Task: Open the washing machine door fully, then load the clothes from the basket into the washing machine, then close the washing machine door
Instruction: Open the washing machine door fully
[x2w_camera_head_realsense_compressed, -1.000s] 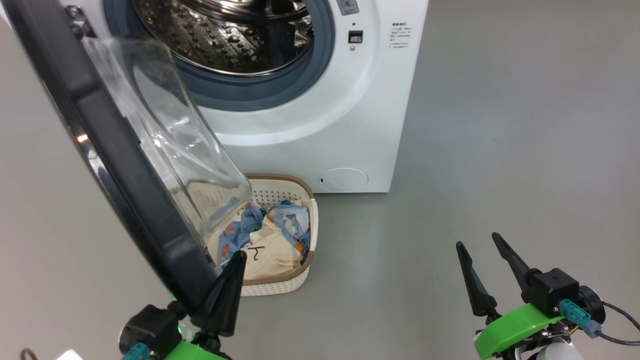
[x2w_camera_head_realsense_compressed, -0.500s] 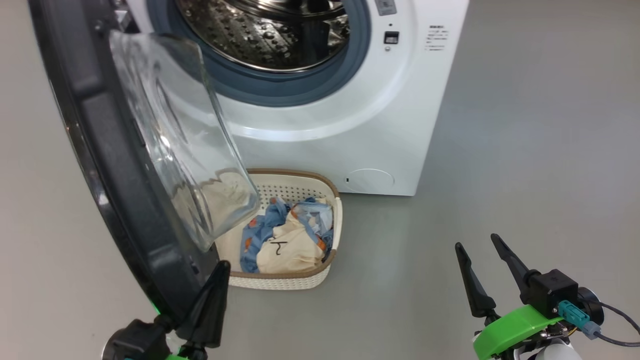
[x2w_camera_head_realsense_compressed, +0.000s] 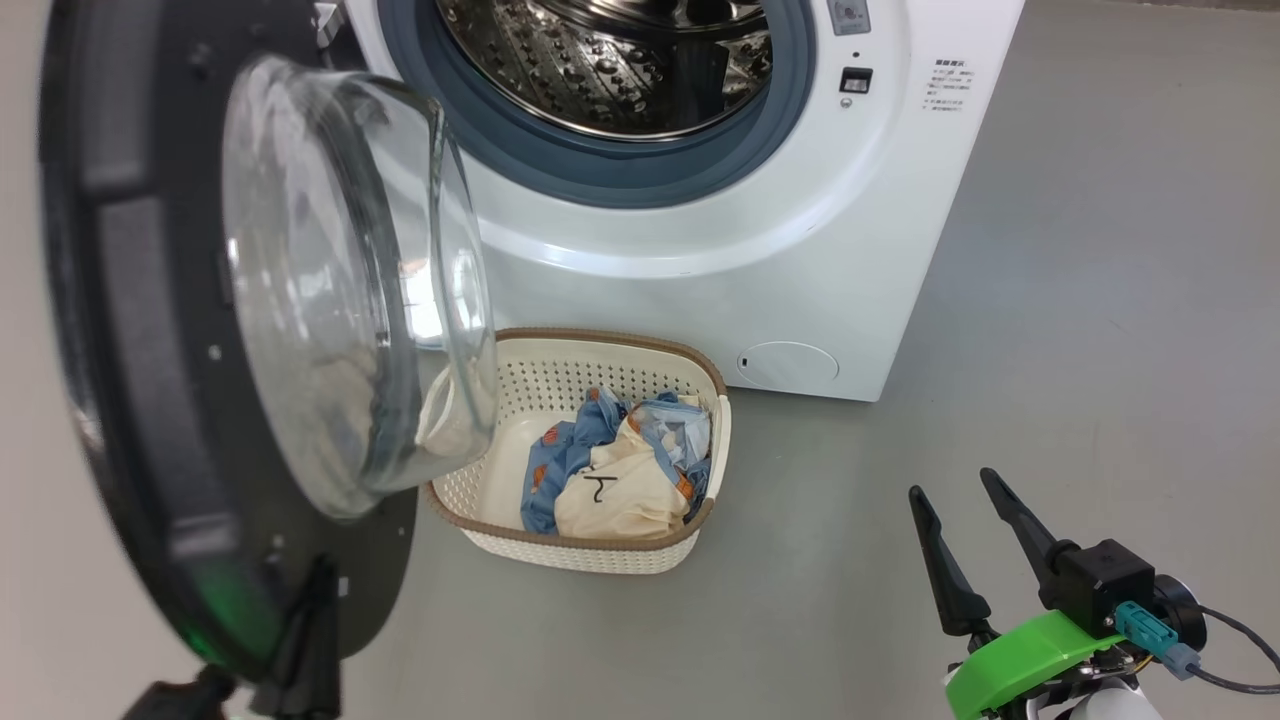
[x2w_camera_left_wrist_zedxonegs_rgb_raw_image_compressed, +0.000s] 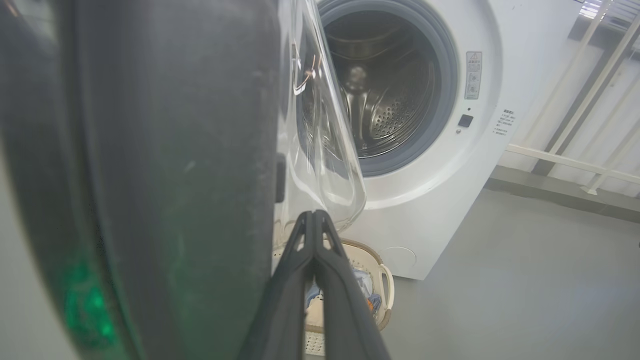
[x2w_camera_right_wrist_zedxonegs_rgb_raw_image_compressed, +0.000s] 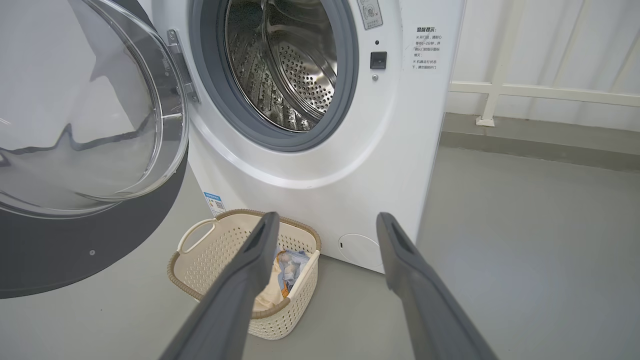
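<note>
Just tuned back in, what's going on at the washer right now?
The left tool, fingers shut together, sits beside the inner lower edge of the washing machine door, which is swung wide open. The right tool hangs open, holding nothing. The clothes lie in the basket in front of the washing machine; the drum looks empty.

Smooth grey floor (x2w_camera_head_realsense_compressed: 1100, 300); pale wall (x2w_camera_right_wrist_zedxonegs_rgb_raw_image_compressed: 550, 45) with, perhaps, white railing (x2w_camera_right_wrist_zedxonegs_rgb_raw_image_compressed: 540, 92).

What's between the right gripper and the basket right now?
Bare grey floor. In the head view nothing lies between the open right gripper and the basket; the clothes sit inside it.
</note>
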